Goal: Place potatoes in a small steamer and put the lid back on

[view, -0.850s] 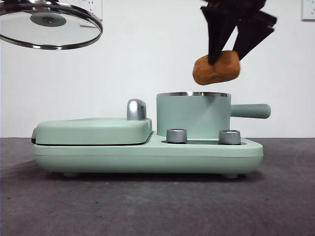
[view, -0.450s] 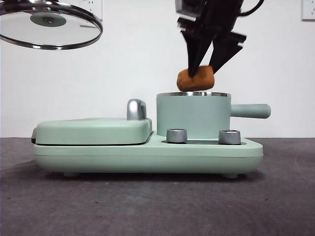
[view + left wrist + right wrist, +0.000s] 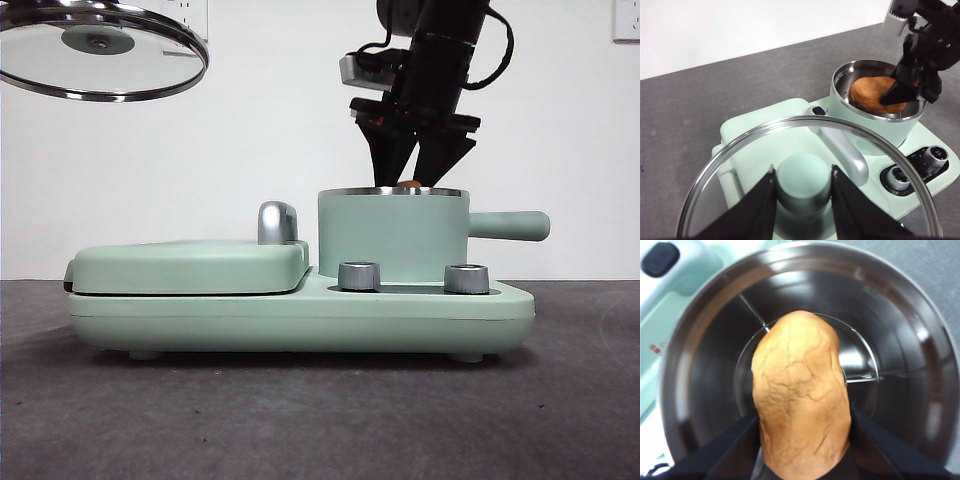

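Note:
The potato [image 3: 800, 405], orange-brown with a cracked skin, hangs inside the small steamer [image 3: 392, 235], a mint-green pot with a steel rim. Only its top [image 3: 409, 184] shows above the rim in the front view. My right gripper [image 3: 408, 178] reaches down into the pot, its jaws pressed on both sides of the potato [image 3: 870, 95]. The glass lid [image 3: 100, 50] is held high at the far left. My left gripper [image 3: 802, 172] is shut on the lid's mint knob [image 3: 804, 187].
The pot stands on a mint-green cooker base [image 3: 300, 320] with two steel dials [image 3: 359, 276] at its front. A flat griddle cover [image 3: 190, 265] with a chrome handle [image 3: 277, 222] lies to the pot's left. The pot's side handle [image 3: 510, 225] points right.
My right gripper has moved left and down, carrying the potato from above the pot's right side into the pot. The lid has stayed where it was.

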You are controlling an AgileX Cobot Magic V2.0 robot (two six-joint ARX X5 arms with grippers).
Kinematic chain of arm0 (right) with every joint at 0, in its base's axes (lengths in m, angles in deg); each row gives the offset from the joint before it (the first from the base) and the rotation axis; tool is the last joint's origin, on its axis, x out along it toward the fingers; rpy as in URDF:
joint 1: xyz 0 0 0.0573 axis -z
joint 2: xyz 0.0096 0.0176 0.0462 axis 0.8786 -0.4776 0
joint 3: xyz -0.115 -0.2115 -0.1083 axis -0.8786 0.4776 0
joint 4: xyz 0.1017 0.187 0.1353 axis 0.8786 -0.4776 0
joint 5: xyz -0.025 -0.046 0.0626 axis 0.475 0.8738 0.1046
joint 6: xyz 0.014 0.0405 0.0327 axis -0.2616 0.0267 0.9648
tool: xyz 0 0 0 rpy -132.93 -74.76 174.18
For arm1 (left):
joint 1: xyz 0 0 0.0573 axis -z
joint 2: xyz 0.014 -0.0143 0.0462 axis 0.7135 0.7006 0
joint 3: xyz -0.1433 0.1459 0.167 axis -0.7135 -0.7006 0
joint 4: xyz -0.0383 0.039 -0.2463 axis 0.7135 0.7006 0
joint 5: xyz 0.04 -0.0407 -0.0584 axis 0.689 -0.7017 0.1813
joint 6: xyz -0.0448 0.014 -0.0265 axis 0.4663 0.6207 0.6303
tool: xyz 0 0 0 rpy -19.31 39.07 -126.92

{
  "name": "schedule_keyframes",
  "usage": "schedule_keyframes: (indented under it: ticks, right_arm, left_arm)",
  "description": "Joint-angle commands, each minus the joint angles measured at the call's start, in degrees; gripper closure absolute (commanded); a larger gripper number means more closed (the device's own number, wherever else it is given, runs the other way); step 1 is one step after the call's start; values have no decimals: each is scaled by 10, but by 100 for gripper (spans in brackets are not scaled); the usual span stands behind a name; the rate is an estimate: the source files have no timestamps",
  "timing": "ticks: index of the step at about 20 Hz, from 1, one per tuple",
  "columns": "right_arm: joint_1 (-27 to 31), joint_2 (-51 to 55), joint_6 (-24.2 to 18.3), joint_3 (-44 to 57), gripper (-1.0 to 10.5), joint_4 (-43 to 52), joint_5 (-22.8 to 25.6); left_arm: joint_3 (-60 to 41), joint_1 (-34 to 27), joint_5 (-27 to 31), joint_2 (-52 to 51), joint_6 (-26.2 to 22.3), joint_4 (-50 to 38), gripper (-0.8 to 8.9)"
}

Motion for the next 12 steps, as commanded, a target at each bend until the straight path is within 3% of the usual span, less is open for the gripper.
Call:
schedule_keyframes:
  ticks: [1, 4, 9, 12]
  right_arm:
    - [-2, -24, -9, -16, 723, 9, 1]
    - [-2, -24, -9, -16, 611, 14, 1]
    - [1, 7, -3, -16, 603, 8, -2]
    - [12, 84, 5, -10, 604, -31, -68]
  left_arm:
    - [9, 1, 0, -1, 4, -16, 805]
    - [9, 1, 0, -1, 4, -15, 805]
    - [9, 1, 0, -1, 4, -16, 805]
    - [9, 1, 0, -1, 5, -14, 805]
